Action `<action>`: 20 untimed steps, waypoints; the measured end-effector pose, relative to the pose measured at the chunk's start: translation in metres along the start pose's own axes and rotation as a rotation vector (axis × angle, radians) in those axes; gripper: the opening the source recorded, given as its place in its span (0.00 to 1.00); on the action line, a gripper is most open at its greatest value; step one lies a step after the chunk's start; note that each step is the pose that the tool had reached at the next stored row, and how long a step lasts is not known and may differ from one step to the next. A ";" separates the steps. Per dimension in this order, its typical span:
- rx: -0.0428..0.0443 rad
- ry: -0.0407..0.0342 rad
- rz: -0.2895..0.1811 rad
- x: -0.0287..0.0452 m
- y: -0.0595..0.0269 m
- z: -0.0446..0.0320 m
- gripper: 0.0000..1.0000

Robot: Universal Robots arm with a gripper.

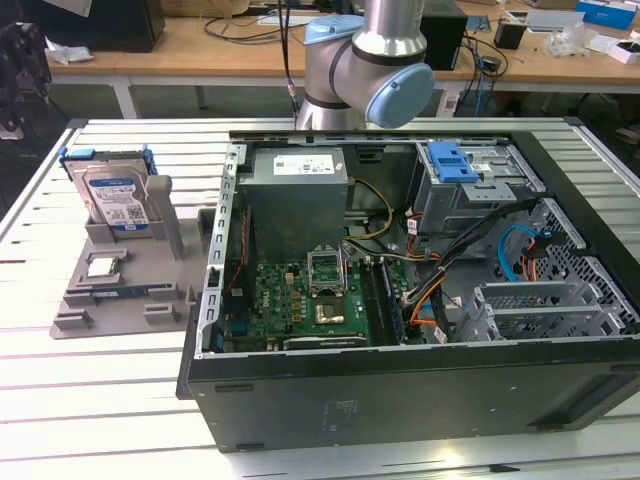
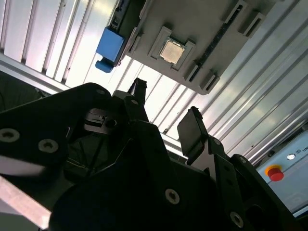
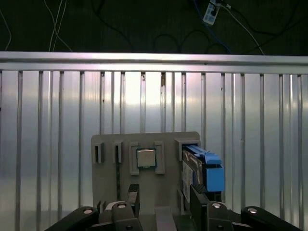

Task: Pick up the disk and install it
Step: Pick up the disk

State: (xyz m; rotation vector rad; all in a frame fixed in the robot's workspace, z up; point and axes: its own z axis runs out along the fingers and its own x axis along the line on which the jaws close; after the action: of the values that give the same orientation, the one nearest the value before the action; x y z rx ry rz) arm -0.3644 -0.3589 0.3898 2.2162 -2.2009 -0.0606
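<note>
The disk [image 1: 114, 196] stands upright in a slot of the grey holder [image 1: 128, 300], on the exterior view's left. It is silver with a blue-and-white label and a blue bracket. In the first wrist view the disk [image 3: 203, 169] sits at one end of the holder, seen edge-on. My gripper [image 3: 165, 201] hangs high above the holder, open, with nothing between its black fingers [image 3: 133, 196]. In the second wrist view the gripper [image 2: 166, 111] is well apart from the disk's blue bracket [image 2: 110, 45].
A small square silver chip [image 1: 103, 266] lies in the holder beside the disk. The open computer case [image 1: 420, 390] fills the exterior view's right, with a drive cage and its blue latch [image 1: 452, 160]. The arm [image 1: 368, 62] rises behind the case. The table is slatted metal [image 1: 110, 400].
</note>
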 end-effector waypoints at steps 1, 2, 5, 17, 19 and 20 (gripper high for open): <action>0.0002 -0.0001 0.000 -0.0014 0.0000 0.0001 0.54; 0.0001 -0.0001 0.000 -0.0032 0.0000 0.0001 0.54; 0.0001 0.0000 0.000 -0.0133 -0.0001 0.0004 0.54; 0.0000 0.0000 0.000 -0.0750 -0.0005 0.0023 0.54; 0.0001 0.0000 0.000 -0.0792 -0.0006 0.0030 0.54; 0.0001 0.0000 0.000 -0.0805 -0.0006 0.0033 0.54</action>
State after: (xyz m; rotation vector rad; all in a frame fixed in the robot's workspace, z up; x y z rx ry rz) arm -0.3644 -0.2784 0.3877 2.2161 -2.2010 -0.0605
